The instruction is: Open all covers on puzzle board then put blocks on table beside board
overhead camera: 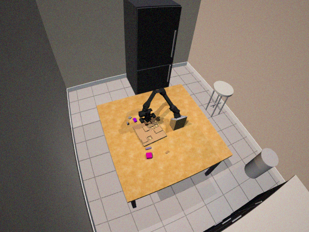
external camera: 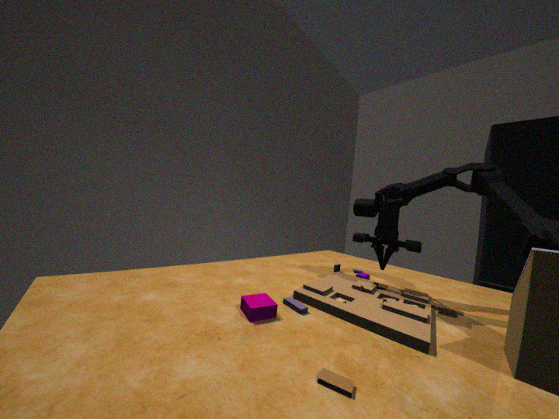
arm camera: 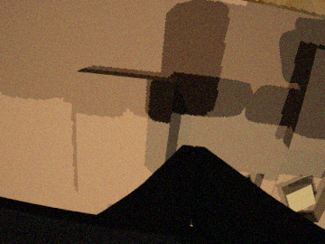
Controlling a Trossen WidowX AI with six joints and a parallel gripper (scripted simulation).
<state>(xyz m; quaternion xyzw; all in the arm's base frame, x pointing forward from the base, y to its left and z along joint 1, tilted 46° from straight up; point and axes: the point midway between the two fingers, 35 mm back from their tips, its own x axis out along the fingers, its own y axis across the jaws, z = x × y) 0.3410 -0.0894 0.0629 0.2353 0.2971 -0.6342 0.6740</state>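
From the top view, your puzzle board (overhead camera: 155, 137) (external camera: 361, 311) (arm camera: 36, 149) lies mid-table (overhead camera: 189, 154) (external camera: 157, 351), with the hand (overhead camera: 147, 123) (external camera: 383, 268) (arm camera: 191, 157) over its far part and a magenta block (overhead camera: 149, 155) (external camera: 258, 306) near it. In the exterior view, you see the hand closed on nothing, pointing down above the board; a purple bar (overhead camera: 148, 148) (external camera: 295, 305) lies between board and magenta block. In the wrist view, a yellowish patch (arm camera: 301, 198) shows in a well at right.

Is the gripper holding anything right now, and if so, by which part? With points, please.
Nothing is held: the black parallel-jaw gripper (overhead camera: 146, 123) (external camera: 383, 269) (arm camera: 191, 157) is shut on itself, its fingertips together above the tan puzzle board (overhead camera: 155, 135) (external camera: 374, 317) (arm camera: 36, 145).
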